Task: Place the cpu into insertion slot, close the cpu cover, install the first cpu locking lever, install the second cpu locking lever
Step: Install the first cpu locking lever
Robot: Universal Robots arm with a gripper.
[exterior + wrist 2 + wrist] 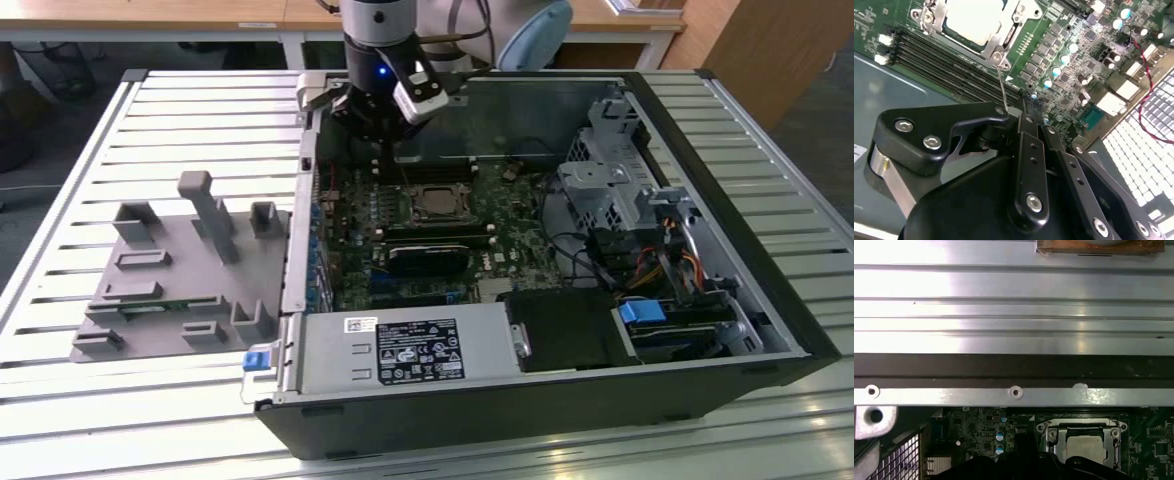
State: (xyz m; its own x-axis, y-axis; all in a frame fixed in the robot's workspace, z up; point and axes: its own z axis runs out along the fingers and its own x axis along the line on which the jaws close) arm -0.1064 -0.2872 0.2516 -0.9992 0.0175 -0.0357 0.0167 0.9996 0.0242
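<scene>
On the slatted bench (134, 420), the open computer case (534, 420) is lying with its labelled power supply (407, 350) nearest. Beyond it, the cpu (434, 205) is sitting in the insertion slot (435, 191), the cpu cover (1004, 37) lying flat around it. Farther back, the pincer (387, 140) is hovering, fingers together. A thin locking lever (1001, 82) is reaching up beside its tip; whether it is gripping that I cannot tell.

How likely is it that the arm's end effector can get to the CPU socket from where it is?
Quite likely, yes. The computer case lies open on top, and the end effector hangs just over the motherboard beside the CPU socket. Only a thin locking lever runs between them.
</scene>
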